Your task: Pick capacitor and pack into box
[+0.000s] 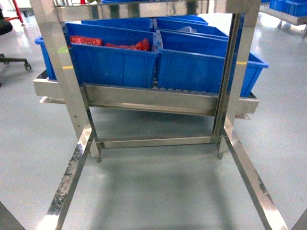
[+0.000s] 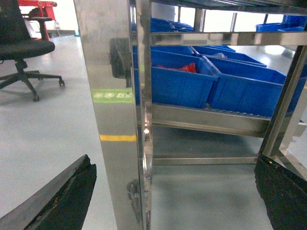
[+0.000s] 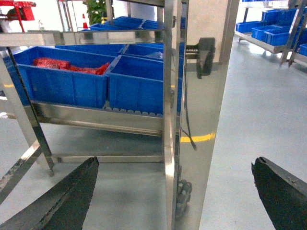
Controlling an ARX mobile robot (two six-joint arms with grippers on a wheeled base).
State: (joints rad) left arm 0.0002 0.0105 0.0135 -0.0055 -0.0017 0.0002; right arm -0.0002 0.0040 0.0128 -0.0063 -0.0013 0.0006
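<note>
The box is out of view in every frame, and I cannot make out a capacitor. Red packets [image 1: 127,45] lie in the left blue bin [image 1: 116,66] on the steel rack; they also show as red packets [image 2: 181,68] in the left wrist view and red packets [image 3: 67,64] in the right wrist view. My left gripper [image 2: 173,160] is open and empty, its dark fingers [image 2: 72,191] straddling a steel post [image 2: 117,120]. My right gripper [image 3: 175,162] is open and empty too, either side of another post [image 3: 201,115]. Neither gripper shows in the head view.
A steel rack [image 1: 143,100] stands ahead with a second blue bin [image 1: 205,68] and low floor rails [image 1: 70,183] running toward me. A black office chair [image 2: 24,48] stands on the grey floor at the left. More blue bins [image 3: 268,28] sit on a far shelf at the right.
</note>
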